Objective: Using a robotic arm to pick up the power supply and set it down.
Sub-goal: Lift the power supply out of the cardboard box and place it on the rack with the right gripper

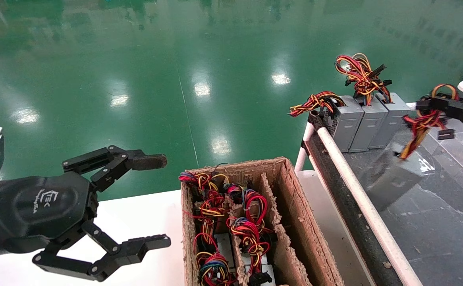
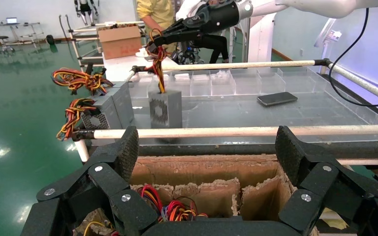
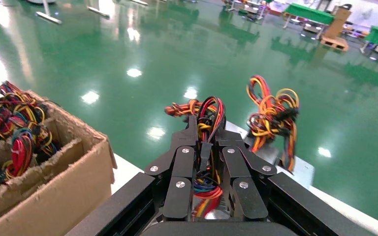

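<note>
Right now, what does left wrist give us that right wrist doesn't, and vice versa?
Only left wrist: the power supply hanging by its wires from the right gripper above the grey tray, its vent face showing, a phone on that tray, and the open left gripper parked over the cardboard box.

Only right wrist: a close-up of the right gripper's fingers closed on the wire bundle.

Both: the box's wire-filled slots, other supplies' wire loops, green floor.

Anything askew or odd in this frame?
Yes: the right pincer grips only the wire bundle, so the power supply dangles tilted over the bench, unlike the three units standing upright. The left pincer idles open.
</note>
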`<state>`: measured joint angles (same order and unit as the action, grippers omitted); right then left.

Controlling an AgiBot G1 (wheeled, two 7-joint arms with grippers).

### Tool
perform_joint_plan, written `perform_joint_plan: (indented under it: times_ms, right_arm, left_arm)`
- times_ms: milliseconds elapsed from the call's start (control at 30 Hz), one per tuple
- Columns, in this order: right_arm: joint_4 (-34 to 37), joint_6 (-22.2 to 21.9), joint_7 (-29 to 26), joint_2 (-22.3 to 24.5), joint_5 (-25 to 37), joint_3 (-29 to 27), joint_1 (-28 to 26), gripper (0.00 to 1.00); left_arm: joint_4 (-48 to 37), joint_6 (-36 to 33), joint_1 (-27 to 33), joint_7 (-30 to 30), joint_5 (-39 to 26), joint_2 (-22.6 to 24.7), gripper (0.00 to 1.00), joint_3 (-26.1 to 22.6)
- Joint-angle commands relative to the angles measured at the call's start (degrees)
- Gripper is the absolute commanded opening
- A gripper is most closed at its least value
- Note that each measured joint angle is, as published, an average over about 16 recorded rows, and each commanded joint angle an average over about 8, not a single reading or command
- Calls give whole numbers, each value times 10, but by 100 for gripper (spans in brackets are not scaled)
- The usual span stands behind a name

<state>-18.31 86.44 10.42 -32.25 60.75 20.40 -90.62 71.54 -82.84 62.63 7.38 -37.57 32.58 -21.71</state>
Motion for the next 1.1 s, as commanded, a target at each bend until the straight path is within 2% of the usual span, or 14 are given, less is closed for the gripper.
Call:
perform_joint_plan:
  times_ms: [33,233,533,900,933,1100]
  right_arm:
    - [15,5,3,-9,9,6,-11,0]
    - [46,-4,17,-45,32,21,-45,0]
    - [93,-47,28,-107,57,36,-97,0]
    - [135,-92,50,-153,76,47,-135,0]
    - [138,-95,52,-156,77,48,-136,3]
    - [152,-103,60,-164,82,52,-141,66]
  left_arm:
    - [0,0,0,0,0,0,100,0]
    - [0,0,0,0,0,0,100,0]
    - [0,0,0,0,0,0,100,0]
    - [0,0,0,0,0,0,100,0]
    - [0,0,0,0,0,0,100,0]
    - [0,0,0,0,0,0,100,0]
